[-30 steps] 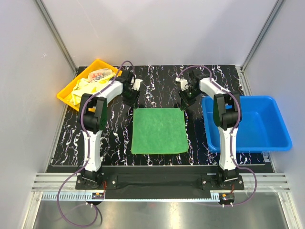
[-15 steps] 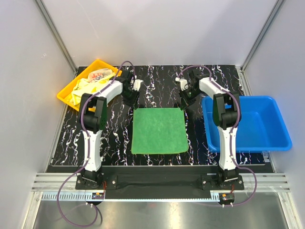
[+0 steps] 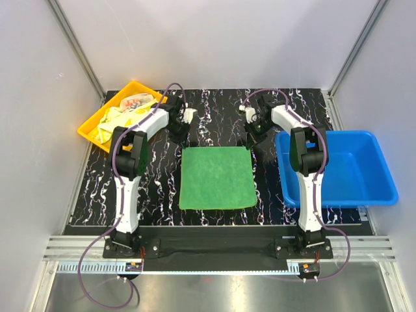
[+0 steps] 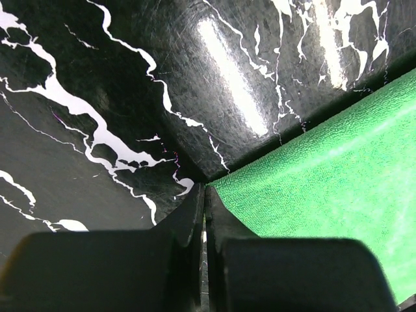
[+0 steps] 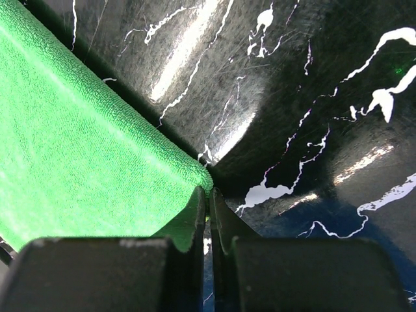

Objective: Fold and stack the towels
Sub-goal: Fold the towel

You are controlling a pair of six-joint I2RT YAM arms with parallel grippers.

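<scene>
1. Top external view: the green towel (image 3: 216, 177) lies spread flat and almost square on the black, white-veined table (image 3: 156, 182), midway between the two arms, its near edge slightly wavy.
2. The left gripper (image 3: 180, 143) sits at the towel's far-left corner and the right gripper (image 3: 251, 143) at its far-right corner.
3. Left wrist view: the left gripper (image 4: 205, 192) is clenched, its fingertips meeting right at the corner tip of the green towel (image 4: 325, 175). Whether any cloth is caught cannot be told.
4. Right wrist view: the right gripper (image 5: 209, 193) is likewise clenched at the corner of the nubbly green towel (image 5: 78, 169).
5. The yellow patterned towel (image 3: 120, 117) and the printed towel (image 3: 135, 101) lie crumpled in the yellow tray (image 3: 88, 133), far left.
</scene>
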